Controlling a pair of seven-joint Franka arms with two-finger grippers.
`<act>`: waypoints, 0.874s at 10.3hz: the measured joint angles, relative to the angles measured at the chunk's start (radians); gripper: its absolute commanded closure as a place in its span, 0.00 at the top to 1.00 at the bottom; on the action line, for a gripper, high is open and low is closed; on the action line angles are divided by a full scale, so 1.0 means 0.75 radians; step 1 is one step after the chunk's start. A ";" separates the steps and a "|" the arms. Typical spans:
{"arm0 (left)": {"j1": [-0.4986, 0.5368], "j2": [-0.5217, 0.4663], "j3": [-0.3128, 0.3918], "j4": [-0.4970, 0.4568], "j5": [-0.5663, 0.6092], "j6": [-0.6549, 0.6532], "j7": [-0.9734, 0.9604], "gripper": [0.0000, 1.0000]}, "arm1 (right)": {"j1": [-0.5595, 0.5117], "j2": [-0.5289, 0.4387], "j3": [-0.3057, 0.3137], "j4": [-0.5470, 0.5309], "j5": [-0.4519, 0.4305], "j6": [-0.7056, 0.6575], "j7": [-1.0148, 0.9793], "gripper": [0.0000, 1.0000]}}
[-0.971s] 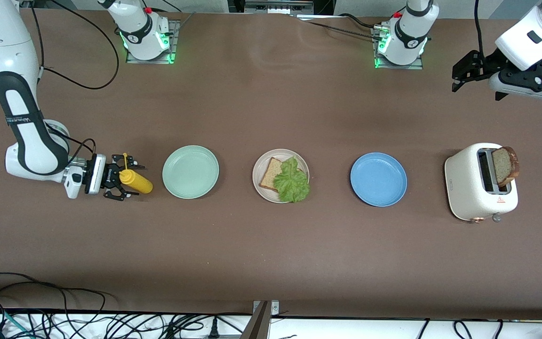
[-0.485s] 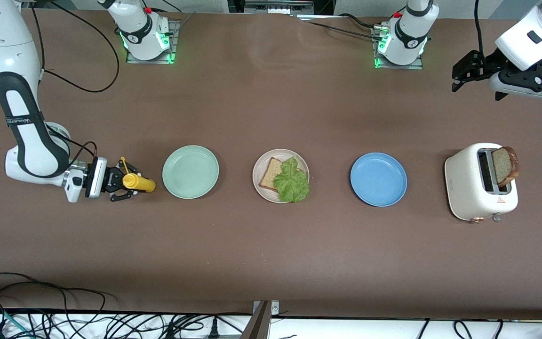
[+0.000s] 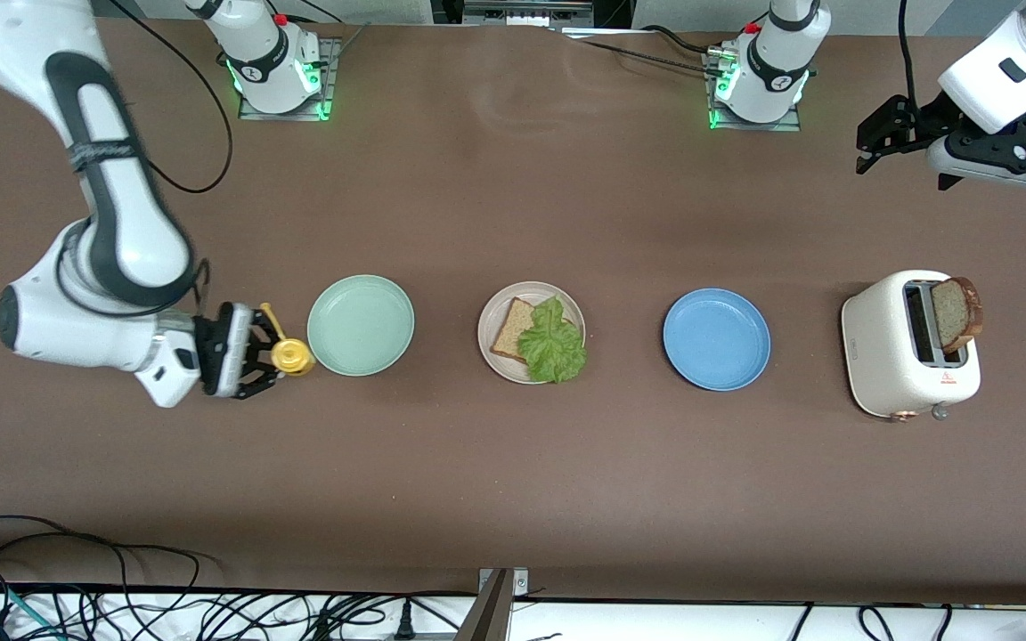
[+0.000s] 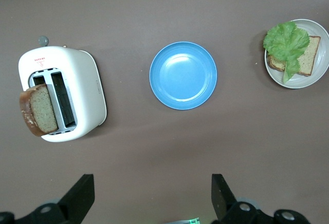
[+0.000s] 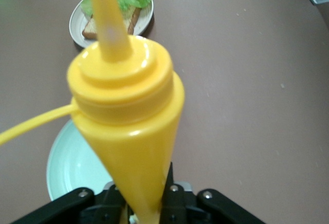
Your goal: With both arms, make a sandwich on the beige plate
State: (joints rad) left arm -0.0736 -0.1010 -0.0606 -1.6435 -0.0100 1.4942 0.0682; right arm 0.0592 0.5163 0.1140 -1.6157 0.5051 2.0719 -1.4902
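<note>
The toaster (image 3: pixel 911 344) is sitting at mid-right of the front view, a second slice of toast (image 3: pixel 956 313) poking from its slot. The right arm (image 3: pixel 94 258) is filling the upper left of that view. Along the middle row, the mint-green plate (image 3: pixel 361 324) and blue plate (image 3: pixel 716 338) are flanking the beige plate (image 3: pixel 495 313) at centre frame, which is carrying one bread slice (image 3: pixel 509 328) under a lettuce leaf (image 3: pixel 553 342).

The left gripper (image 3: pixel 878 142) is waiting at the upper right, jaws spread wide. The right gripper (image 3: pixel 256 352), at mid-left, is clenching a yellow squeeze bottle (image 3: pixel 289 356).

The toast is probably light, stiff and crumbly, so pinching its exposed top edge seems best; the lettuce looks soft and easily displaced.
</note>
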 measured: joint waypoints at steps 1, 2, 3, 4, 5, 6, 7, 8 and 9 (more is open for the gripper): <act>0.000 0.000 0.000 0.000 0.000 0.000 0.000 1.00 | 0.092 -0.009 0.003 0.047 -0.131 0.002 0.199 0.00; 0.000 0.000 0.000 0.000 0.000 0.000 0.000 1.00 | 0.193 -0.009 0.005 0.094 -0.269 0.003 0.407 0.00; 0.001 0.000 0.000 0.000 0.000 0.000 0.000 1.00 | 0.308 -0.006 0.004 0.127 -0.422 0.005 0.627 0.00; 0.001 0.000 0.000 0.000 0.000 0.000 0.000 1.00 | 0.405 0.002 0.004 0.141 -0.564 0.017 0.814 0.00; 0.002 0.000 0.000 0.000 0.000 0.000 0.000 1.00 | 0.498 0.020 0.004 0.145 -0.714 0.037 0.986 0.00; 0.002 0.000 0.000 0.000 0.000 0.000 0.000 1.00 | 0.569 0.048 0.003 0.148 -0.860 0.048 1.107 0.00; 0.002 0.000 0.000 0.000 0.000 0.000 0.000 1.00 | 0.629 0.081 0.001 0.152 -1.029 0.050 1.208 0.00; 0.002 0.000 0.001 0.000 0.000 0.000 0.000 1.00 | 0.675 0.111 0.000 0.154 -1.171 0.050 1.286 0.00; 0.003 0.000 0.004 0.000 0.000 0.000 0.000 1.00 | 0.708 0.131 -0.002 0.158 -1.294 0.030 1.334 0.00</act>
State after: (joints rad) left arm -0.0714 -0.1009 -0.0579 -1.6435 -0.0100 1.4942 0.0682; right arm 0.5902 0.6147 0.1128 -1.4975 -0.4657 2.0945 -0.4897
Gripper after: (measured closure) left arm 0.000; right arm 0.815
